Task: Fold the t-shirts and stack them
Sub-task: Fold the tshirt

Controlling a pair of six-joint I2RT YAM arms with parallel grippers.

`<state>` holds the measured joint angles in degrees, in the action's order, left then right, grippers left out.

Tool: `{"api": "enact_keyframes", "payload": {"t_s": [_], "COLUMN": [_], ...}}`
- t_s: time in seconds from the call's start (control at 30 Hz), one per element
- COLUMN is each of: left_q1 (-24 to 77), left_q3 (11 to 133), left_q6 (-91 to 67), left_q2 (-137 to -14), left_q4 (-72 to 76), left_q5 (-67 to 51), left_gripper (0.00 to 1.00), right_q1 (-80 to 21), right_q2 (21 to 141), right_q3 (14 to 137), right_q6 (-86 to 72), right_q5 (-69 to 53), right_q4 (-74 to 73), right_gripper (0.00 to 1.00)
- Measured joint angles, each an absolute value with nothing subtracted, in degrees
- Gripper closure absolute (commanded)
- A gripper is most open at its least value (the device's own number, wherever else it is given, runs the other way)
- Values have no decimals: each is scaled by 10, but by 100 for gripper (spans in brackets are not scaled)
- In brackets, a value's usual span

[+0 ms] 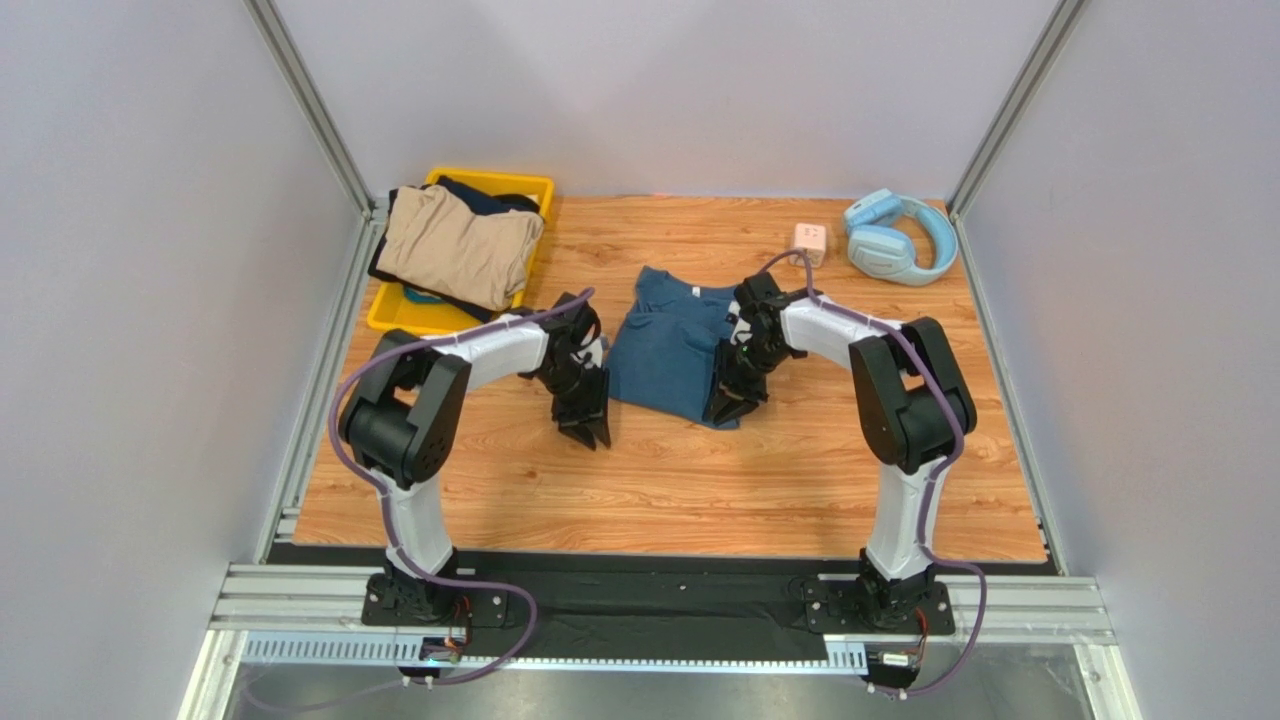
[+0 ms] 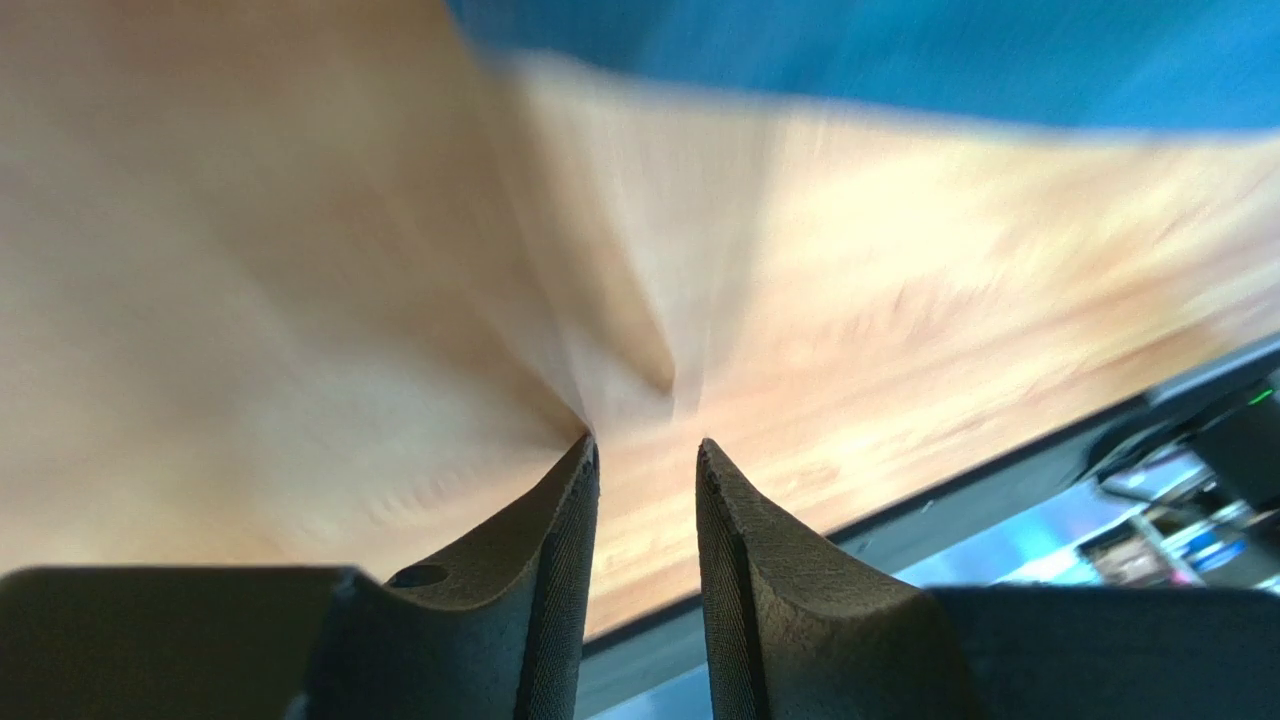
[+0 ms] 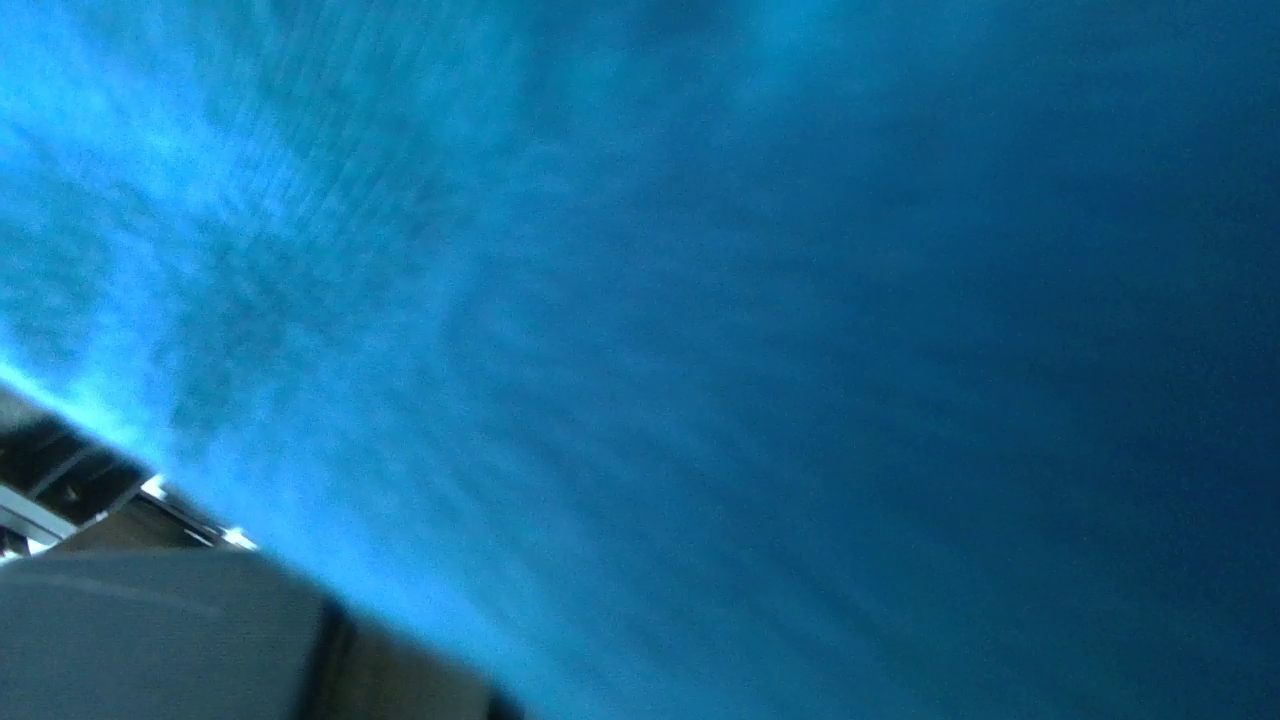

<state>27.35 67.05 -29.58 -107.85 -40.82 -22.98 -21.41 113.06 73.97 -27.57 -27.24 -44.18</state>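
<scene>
Beside left fingers (image 2: 526, 600): teal t-shirt (image 1: 669, 353).

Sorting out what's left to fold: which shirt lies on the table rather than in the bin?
The teal-blue shirt, lying out on the wooden table; the tan shirt and the dark navy one sit bunched in the yellow bin.
</scene>
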Motion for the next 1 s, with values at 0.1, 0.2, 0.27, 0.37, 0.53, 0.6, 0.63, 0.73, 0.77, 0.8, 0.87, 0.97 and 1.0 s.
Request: {"api": "enact_keyframes", "payload": {"t_s": [0.1,0.2,0.27,0.37,0.53,0.6,0.63,0.73,0.77,0.8,0.87,0.97,1.0], "left_q1": [295,298,299,299,299,299,298,294,292,290,286,280,278], "left_q3": [620,578,552,542,585,624,653,728,740,754,767,770,770], "left_q6": [-299,-302,-304,-303,-293,-286,-281,-274,-272,-270,-267,-264,-262], "left_q2": [-1040,-999,-962,-929,-903,-909,-917,-947,-953,-961,-972,-980,-980], "left_q4": [-407,-409,-408,-410,-422,-432,-436,-437,-437,-440,-444,-460,-468], "left_q5": [-228,-223,-220,-216,-184,-168,-160,-148,-147,-146,-144,-140,-139], "left_gripper": [63,63,59,53,50,50,50,50,51,51,51,51,51], "right_q1": [-226,-236,-242,-243,-243,-242,-239,-230,-227,-223,-218,-214,-212], "right_q2": [1098,1069,1043,1011,938,927,926,948,964,992,1046,1134,1146], "right_q3": [697,659,631,627,707,765,806,896,926,967,1032,1106,1113], "right_q6": [-276,-276,-276,-276,-262,-244,-228,-188,-178,-166,-150,-130,-127], "right_q5": [-263,-255,-253,-252,-201,-166,-143,-107,-99,-91,-81,-71,-70], "right_q4": [-443,-446,-450,-459,-505,-506,-507,-514,-519,-526,-536,-550,-550], "right_gripper": [71,71,66,59,45,39,39,39,39,39,39,39,39]}}
